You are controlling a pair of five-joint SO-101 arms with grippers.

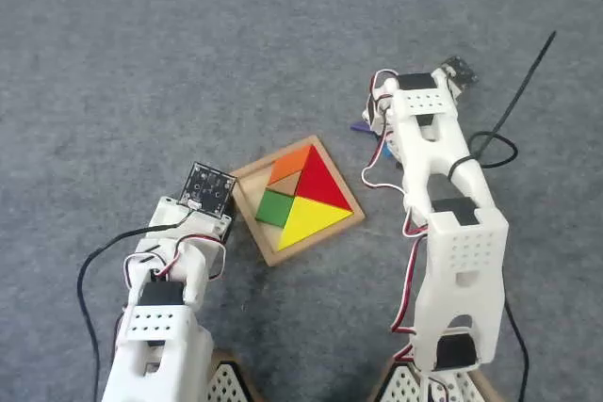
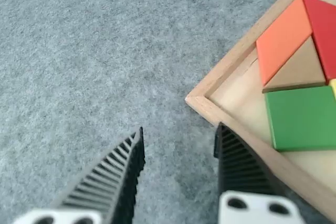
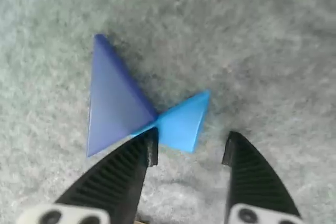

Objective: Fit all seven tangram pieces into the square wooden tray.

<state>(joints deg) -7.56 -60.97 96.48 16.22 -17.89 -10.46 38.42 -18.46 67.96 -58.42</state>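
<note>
The square wooden tray (image 1: 275, 253) lies mid-table holding an orange piece (image 1: 288, 162), a tan triangle (image 1: 285, 184), a red triangle (image 1: 318, 179), a green square (image 1: 274, 207) and a yellow triangle (image 1: 311, 219). My left gripper (image 2: 178, 140) hangs open over the felt by the tray's corner (image 2: 197, 102), one finger over its rim. My right gripper (image 3: 190, 149) is open just above a light blue triangle (image 3: 181, 122), which touches a dark blue triangle (image 3: 111, 100) point to point. In the high view these two pieces peek out beside the right arm (image 1: 363, 126).
Grey felt (image 1: 141, 72) covers the whole table, with open room on the left and far sides. Black cables (image 1: 499, 143) (image 1: 94, 261) loop beside the right arm and the left arm.
</note>
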